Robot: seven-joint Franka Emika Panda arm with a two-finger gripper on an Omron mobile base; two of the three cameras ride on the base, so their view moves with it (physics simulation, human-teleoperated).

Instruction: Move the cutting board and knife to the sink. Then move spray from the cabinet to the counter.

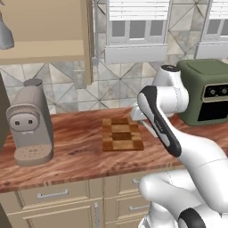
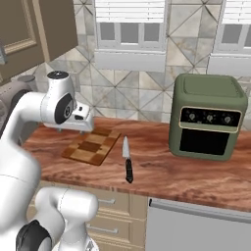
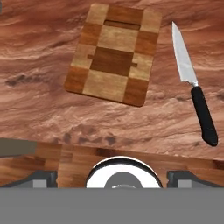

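The claw [image 3: 112, 177] hovers above the long reddish-brown wood-grain counter [image 1: 75, 151], pointing down, its jaws spread wide and holding nothing. Below it, in the hand view, lies the rectangular wooden cutting board of light and dark brown chequered blocks [image 3: 113, 53], flat on the counter. Just beside the board, apart from it, rests the slim kitchen knife with a pointed silver blade and black handle [image 3: 194, 85], its tip toward the backsplash and its handle toward the counter's front edge. Up in the light tan wooden wall cabinet [image 1: 49, 31] a small pale grey spray bottle [image 1: 5, 35] stands on the shelf, partly cut off by the picture's edge, so its shape is hard to make out. A taupe coffee machine [image 1: 29, 122] stands on the counter below it, and an olive green toaster oven [image 2: 208, 117] stands on the knife's far side.

Neither board nor knife has been lifted, so the first step looks not yet begun. The board lies flat and thin: jaws coming straight down may slide off its edges or push it along the counter. A careless approach could also nudge the knife, spinning it toward the counter's front edge.
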